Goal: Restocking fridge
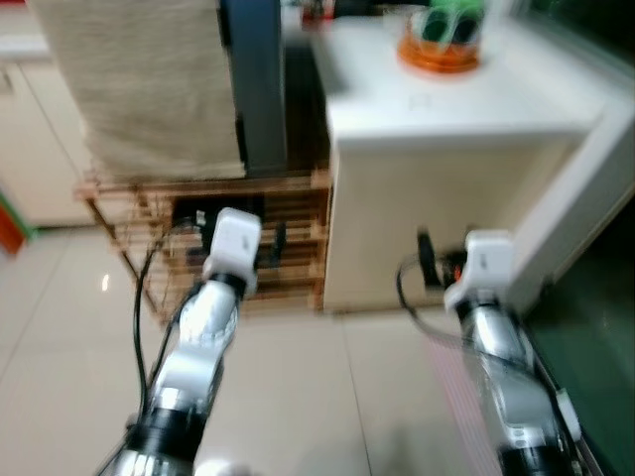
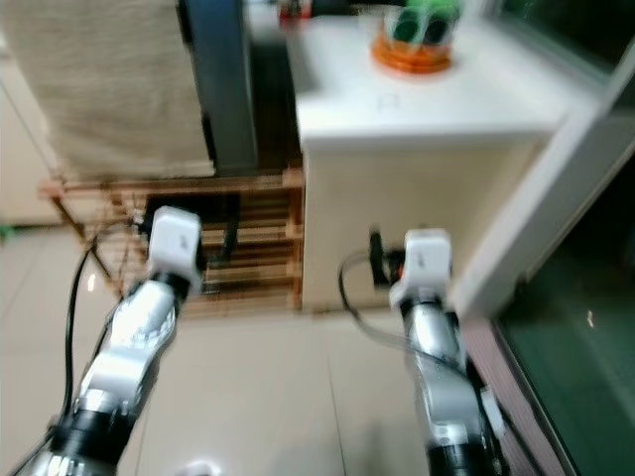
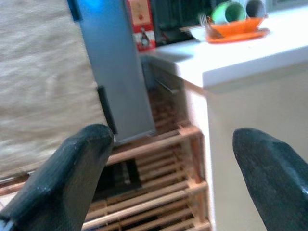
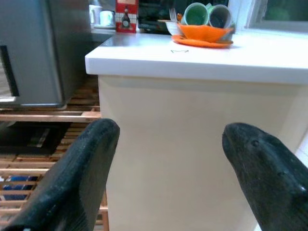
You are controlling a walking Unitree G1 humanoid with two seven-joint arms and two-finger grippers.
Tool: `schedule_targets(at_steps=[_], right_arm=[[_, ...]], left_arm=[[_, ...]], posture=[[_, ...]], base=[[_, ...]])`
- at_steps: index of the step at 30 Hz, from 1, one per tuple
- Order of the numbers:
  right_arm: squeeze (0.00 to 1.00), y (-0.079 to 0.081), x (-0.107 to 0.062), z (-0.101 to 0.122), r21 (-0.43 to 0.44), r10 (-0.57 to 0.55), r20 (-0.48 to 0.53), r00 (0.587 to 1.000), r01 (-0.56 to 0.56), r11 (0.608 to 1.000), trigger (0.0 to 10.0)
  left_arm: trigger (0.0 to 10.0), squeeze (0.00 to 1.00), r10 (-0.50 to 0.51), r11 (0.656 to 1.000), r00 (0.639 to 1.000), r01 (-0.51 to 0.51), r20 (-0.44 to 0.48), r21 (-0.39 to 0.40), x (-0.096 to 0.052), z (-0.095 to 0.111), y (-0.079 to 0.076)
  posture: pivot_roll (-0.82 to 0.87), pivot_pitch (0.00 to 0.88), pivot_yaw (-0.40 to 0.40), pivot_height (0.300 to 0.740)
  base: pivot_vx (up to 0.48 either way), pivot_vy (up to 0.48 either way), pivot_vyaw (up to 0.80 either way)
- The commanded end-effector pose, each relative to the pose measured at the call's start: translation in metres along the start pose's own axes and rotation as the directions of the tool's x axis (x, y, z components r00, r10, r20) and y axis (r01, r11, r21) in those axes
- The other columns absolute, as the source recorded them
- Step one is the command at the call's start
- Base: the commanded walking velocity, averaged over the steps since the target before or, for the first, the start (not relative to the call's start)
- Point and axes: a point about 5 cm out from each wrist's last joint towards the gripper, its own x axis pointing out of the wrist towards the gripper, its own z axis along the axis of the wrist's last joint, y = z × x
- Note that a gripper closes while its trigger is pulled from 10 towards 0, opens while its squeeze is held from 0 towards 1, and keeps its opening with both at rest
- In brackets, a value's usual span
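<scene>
Across the upper right of the head views stands a white counter, and at upper centre the grey fridge rises beside it, with a beige cloth hanging at upper left. Below them sits a wooden slatted rack. Near the counter's far edge rests an orange dish holding green cups. Both arms reach forward at lower frame: left gripper and right gripper, each with fingers spread apart and holding nothing.
</scene>
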Motion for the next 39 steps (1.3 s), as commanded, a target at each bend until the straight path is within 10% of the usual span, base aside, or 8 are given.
schedule_targets(at_steps=[1,24,39], right_arm=[[0.0,0.004,0.003,0.001,0.002,0.014,0.006,1.0,-0.014,1.0,10.0],[0.0,0.004,0.001,-0.005,0.013,0.024,-0.015,1.0,-0.024,1.0,10.0],[0.0,0.009,-0.002,-0.008,0.029,0.048,-0.025,0.999,-0.047,0.998,10.0]], left_arm=[[10.0,0.0,0.016,1.0,1.0,-0.016,-0.016,0.01,0.0,-0.002,0.006],[10.0,0.0,0.022,1.0,0.996,-0.023,-0.082,-0.006,-0.001,-0.013,0.003],[10.0,0.0,0.023,0.999,0.994,-0.026,-0.107,-0.019,-0.002,-0.017,0.003]], posture=[[0.08,0.025,-0.002,0.74],[0.07,0.045,-0.001,0.74],[0.07,0.057,0.001,0.74]], base=[[0.469,0.0,0.0],[0.226,0.0,0.0],[0.0,0.463,-0.26]])
